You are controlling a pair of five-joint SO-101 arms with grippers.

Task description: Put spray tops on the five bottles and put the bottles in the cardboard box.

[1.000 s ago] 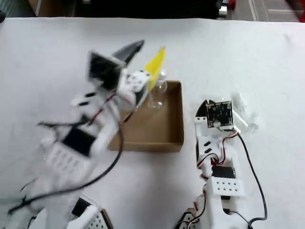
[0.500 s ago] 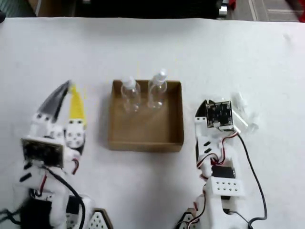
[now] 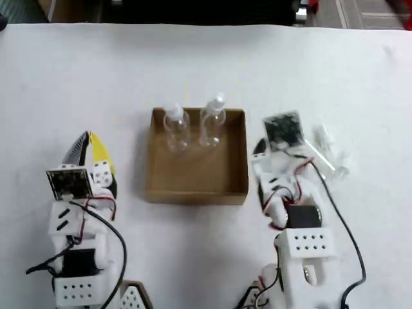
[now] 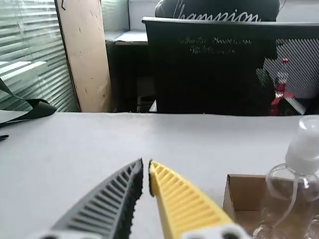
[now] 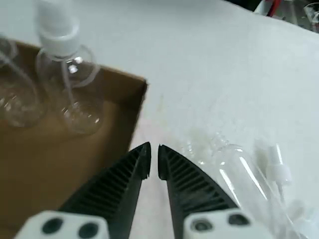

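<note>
Left hand (image 4: 146,170) pulled back, closed, empty; right hand (image 5: 154,155) closed, empty; loose bottles (image 5: 238,173) perhaps two, blurry.

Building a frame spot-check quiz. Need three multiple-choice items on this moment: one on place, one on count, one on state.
1. Where does the loose clear bottle lie?
A. In the cardboard box
B. On the table, outside the box, by the right gripper
C. Between the fingers of the left gripper

2. How many capped bottles are in the box?
A. One
B. Two
C. Five

3. What state is the left gripper in?
A. Shut, holding nothing
B. Shut on a bottle
C. Wide open

Answers:
1. B: the right wrist view shows it on the white table past the box wall.
2. B: the high view shows two side by side at the box's far wall.
3. A: its grey and yellow fingers nearly meet, with nothing between them.
</note>
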